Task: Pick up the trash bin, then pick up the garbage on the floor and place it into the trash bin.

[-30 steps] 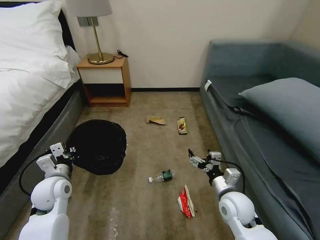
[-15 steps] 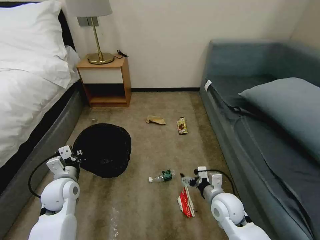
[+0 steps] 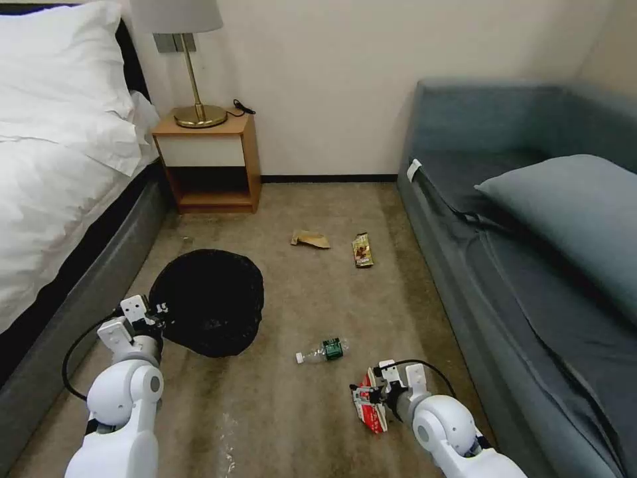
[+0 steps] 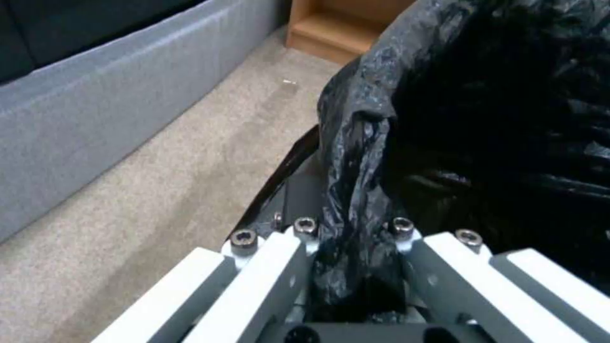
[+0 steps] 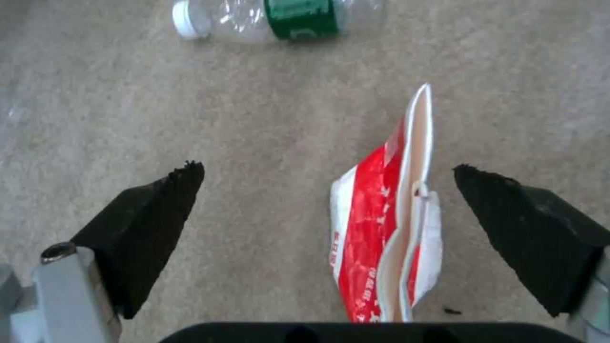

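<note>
Left pincer [image 4: 356, 267]: I have it clamped on the bin [image 3: 209, 302] liner.
Right pincer [image 5: 327, 209]: wide, straddling wrapper [image 5: 388, 228].
Wrapper: likely light, crushable; I'd pinch its upright edge.

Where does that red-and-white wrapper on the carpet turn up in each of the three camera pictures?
Head view: the red-and-white wrapper lies low and right of centre, just at the right gripper.
Left wrist view: not in it; here the left gripper pinches the trash bin by its bag.
Right wrist view: the wrapper sits between the open fingers.
Shared landmark: the clear plastic bottle, beyond the wrapper.
</note>
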You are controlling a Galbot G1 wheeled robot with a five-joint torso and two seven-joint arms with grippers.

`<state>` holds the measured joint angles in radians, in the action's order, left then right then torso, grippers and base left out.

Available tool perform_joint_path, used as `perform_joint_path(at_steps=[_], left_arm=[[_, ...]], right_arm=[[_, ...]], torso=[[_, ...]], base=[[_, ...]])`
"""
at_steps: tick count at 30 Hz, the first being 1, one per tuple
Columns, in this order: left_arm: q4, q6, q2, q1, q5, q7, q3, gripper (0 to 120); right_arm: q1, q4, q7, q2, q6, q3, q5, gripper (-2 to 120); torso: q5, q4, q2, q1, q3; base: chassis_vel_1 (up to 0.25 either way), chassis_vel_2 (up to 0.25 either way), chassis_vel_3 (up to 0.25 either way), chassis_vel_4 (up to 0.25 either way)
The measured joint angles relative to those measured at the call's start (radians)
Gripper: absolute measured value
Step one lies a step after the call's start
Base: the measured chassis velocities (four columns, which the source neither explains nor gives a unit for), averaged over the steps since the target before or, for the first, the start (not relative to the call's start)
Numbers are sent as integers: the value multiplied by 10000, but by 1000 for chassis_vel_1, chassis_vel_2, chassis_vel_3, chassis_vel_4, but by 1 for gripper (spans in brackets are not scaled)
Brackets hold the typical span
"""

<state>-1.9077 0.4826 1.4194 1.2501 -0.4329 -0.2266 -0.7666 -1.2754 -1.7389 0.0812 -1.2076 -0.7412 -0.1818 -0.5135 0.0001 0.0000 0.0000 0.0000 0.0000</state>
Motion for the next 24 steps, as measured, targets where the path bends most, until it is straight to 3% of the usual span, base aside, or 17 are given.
perform_joint_path(at_steps=[3, 24], left_arm=[[-121, 67, 20, -2, 70, -26, 25, 3], [-495, 144, 29, 306, 221, 18, 81, 3]], right_arm=[[6, 423, -496, -119, 101, -116, 428, 100], [29, 2071, -817, -620, 1221, -54, 1730, 100]], torso=[[0, 0, 0, 0, 0], [0, 0, 0, 0, 0]], base=[[0, 0, 0, 0], [0, 0, 0, 0]])
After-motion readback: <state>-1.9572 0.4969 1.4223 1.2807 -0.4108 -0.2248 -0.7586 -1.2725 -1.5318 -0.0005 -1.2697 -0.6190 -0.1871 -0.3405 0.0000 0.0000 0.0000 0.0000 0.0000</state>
